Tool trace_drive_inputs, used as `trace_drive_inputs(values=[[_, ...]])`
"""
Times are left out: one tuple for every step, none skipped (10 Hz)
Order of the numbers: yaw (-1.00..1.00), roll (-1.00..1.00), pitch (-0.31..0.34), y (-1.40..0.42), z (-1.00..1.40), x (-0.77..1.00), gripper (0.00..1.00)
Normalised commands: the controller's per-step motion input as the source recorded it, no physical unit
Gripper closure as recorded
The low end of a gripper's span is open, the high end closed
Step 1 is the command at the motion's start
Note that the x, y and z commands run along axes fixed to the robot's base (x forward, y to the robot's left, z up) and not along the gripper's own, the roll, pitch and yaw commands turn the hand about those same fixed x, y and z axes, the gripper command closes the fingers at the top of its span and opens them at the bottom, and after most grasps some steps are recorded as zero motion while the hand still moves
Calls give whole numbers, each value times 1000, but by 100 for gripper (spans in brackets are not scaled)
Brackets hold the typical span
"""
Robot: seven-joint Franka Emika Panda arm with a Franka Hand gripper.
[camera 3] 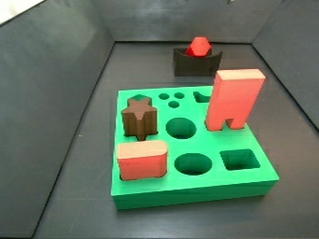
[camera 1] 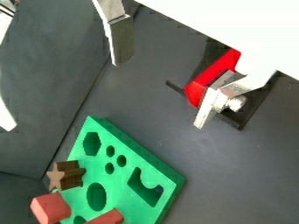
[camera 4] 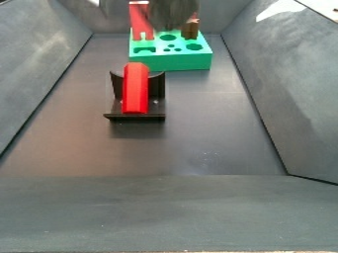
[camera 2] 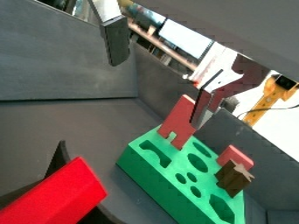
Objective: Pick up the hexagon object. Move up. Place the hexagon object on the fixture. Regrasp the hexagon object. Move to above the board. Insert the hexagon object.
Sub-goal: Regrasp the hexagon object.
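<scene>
The hexagon object (camera 3: 199, 45), a bright red bar, lies in the notch of the black fixture (camera 3: 193, 65) behind the green board (camera 3: 187, 193). Seen lengthwise in a side view, the hexagon object (camera 4: 136, 87) rests along the fixture (camera 4: 133, 115), with the board (camera 4: 185, 62) beyond. My gripper (camera 1: 162, 92) stands open with nothing between its fingers. In a wrist view one silver finger (camera 1: 218, 98) shows beside the hexagon object (camera 1: 214, 72). The gripper (camera 2: 158, 94) also shows open, with the hexagon object (camera 2: 52, 197) off to one side. One side view shows the gripper.
A tall salmon block (camera 3: 234, 98), a brown star peg (camera 3: 138, 119) and a short salmon block (camera 3: 142, 161) stand in the board. Dark walls (camera 3: 62, 84) enclose the dark floor (camera 4: 172, 158).
</scene>
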Motion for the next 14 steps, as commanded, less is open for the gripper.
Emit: trace_drive_inputs(values=[[23, 1000, 27, -365, 154, -101, 0], [23, 1000, 25, -141, 44, -47, 0], [23, 1000, 26, -26, 32, -30, 0], [23, 1000, 26, -18, 19, -23, 0], [24, 1000, 19, -32, 6, -27, 0], [24, 1000, 14, -32, 13, -38, 0], [25, 1000, 9, -29, 13, -44, 0], [26, 1000, 3, -26, 2, -41, 0], [26, 1000, -4, -24, -2, -39, 0], [28, 1000, -11, -21, 5, -39, 0], [28, 1000, -16, -18, 3, -33, 0], [29, 1000, -19, -19, 2, -32, 0], [31, 1000, -19, -14, 7, -29, 0], [32, 1000, -17, -15, 15, -22, 0]])
